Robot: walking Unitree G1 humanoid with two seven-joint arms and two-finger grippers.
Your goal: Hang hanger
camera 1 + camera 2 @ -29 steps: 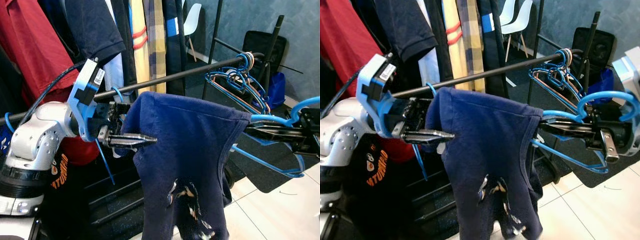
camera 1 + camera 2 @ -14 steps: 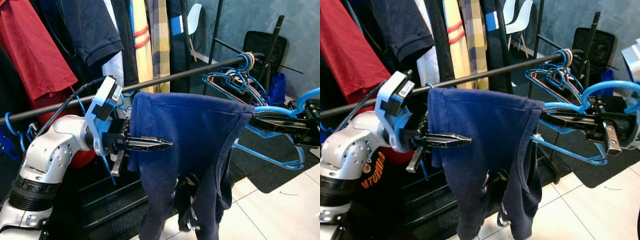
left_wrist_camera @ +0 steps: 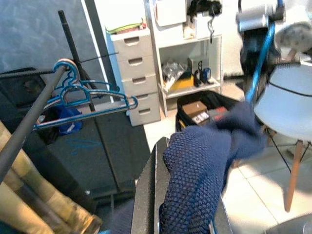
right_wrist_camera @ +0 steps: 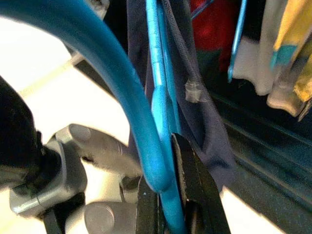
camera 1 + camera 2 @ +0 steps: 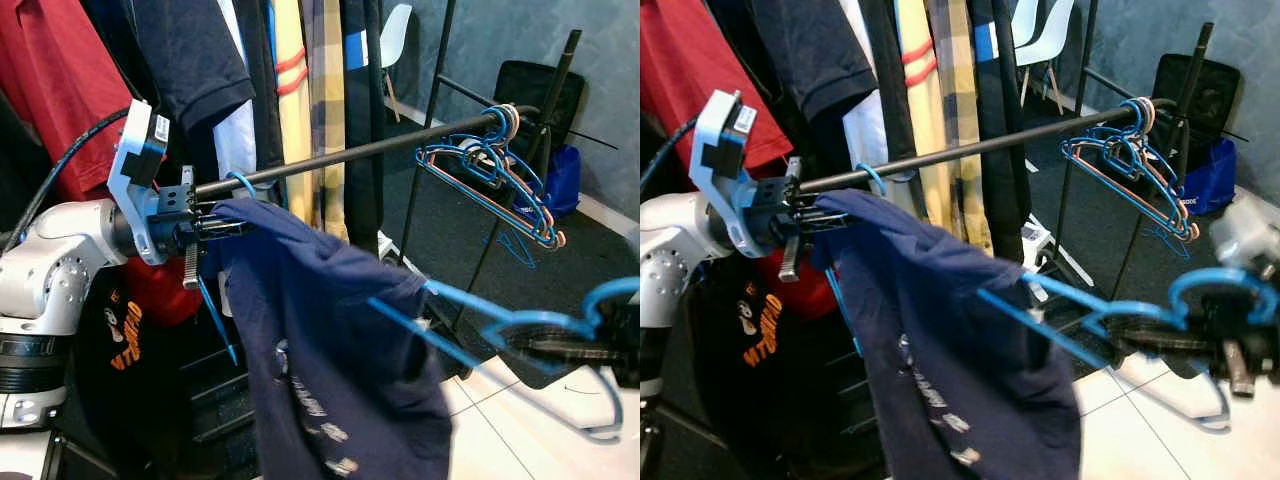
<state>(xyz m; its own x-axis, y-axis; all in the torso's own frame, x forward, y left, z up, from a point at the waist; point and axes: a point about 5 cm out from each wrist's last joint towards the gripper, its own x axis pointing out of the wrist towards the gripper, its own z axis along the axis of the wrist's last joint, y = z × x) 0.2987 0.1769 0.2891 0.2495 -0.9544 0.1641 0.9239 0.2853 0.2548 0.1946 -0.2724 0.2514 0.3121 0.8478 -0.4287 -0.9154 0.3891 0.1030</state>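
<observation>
Right wrist view: fingers (image 4: 195, 180) clamping hanger (image 4: 156, 122)

**Layout at clothes rail**

Black metal clothes rail (image 5: 380, 150) runs from left to right. Bunch of empty blue wire hangers (image 5: 490, 165) hangs at its right end. Hung shirts and jackets (image 5: 300, 80) behind rail. Navy T-shirt (image 5: 320, 340) below rail, between left gripper (image 5: 215, 228) and right gripper (image 5: 1170, 340); blue plastic hanger (image 5: 1120, 315) at its right.
</observation>
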